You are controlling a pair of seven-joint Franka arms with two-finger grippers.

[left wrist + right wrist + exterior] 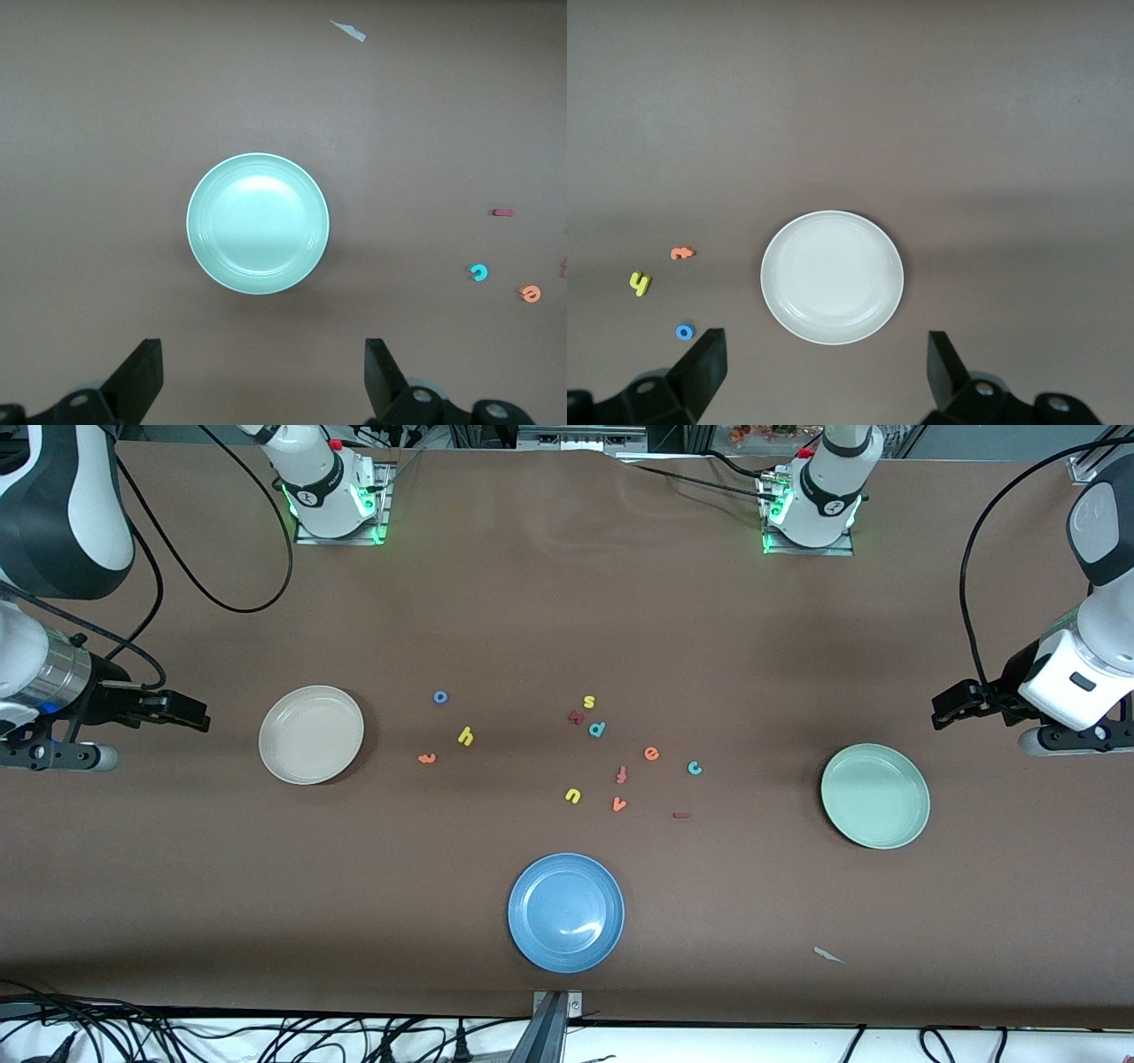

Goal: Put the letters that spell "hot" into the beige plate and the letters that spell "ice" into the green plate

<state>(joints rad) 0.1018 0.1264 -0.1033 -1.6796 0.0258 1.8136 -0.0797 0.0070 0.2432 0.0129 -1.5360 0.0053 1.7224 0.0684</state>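
Under each released pincer, left (259,376) and right (824,372), an empty plate: sorting unstarted; next, reach toward letters.

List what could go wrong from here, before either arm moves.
1. The yellow u may be mistaken for the yellow h: same colour, similar shape.
2. The teal p lies near the dark red zigzag letter; the teal c shares its colour, so the left pincer might pick the wrong one.
3. The dark red i lies flat and thin, probably hard to pinch.
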